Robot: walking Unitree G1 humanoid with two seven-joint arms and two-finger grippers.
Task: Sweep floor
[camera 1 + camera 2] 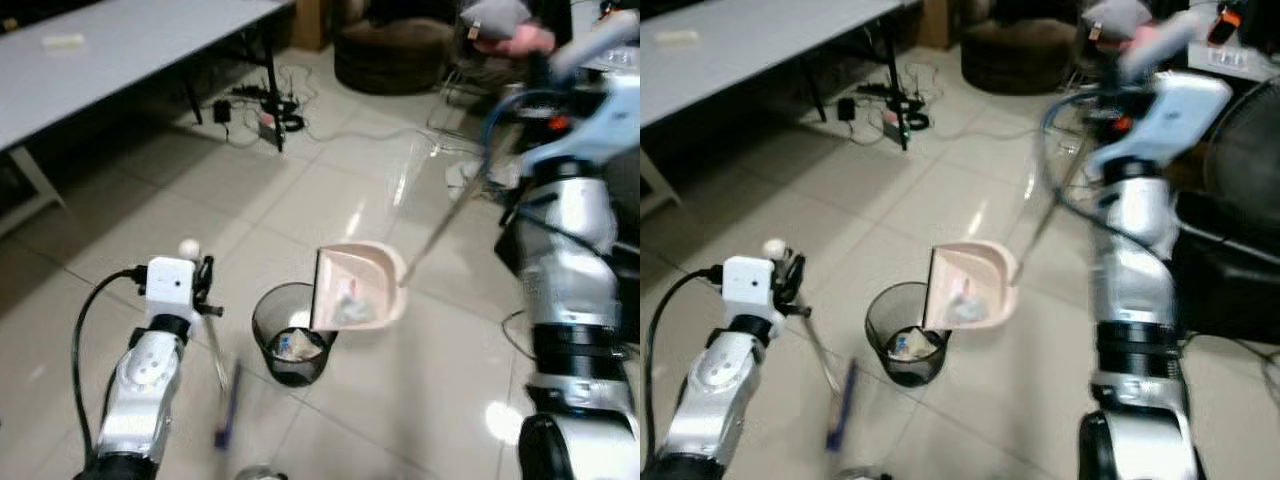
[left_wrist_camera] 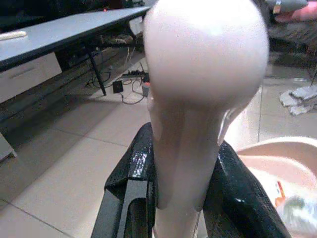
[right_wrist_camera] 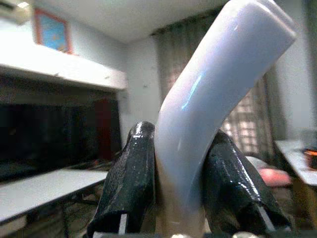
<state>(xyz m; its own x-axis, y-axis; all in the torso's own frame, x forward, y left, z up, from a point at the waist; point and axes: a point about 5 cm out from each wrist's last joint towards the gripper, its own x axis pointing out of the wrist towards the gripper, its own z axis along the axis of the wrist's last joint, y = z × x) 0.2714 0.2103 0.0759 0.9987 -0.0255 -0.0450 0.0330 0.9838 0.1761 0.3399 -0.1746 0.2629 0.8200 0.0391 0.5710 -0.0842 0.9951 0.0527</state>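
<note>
Your left gripper [image 2: 181, 198] sits low at your left side, its black fingers [image 2: 131, 183] clamped on a pale handle [image 2: 198, 99]. Your right gripper [image 3: 181, 198] is raised high on your right, pinching a light-blue handle [image 3: 218, 94].

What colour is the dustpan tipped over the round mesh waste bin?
Pale pink dustpan, best in the left eye view; the black mesh bin sits below it.

Dustpan [image 1: 355, 290] tipped over bin [image 1: 291, 335], table [image 1: 120, 50] behind-left, cables [image 1: 265, 108] beneath it
</note>
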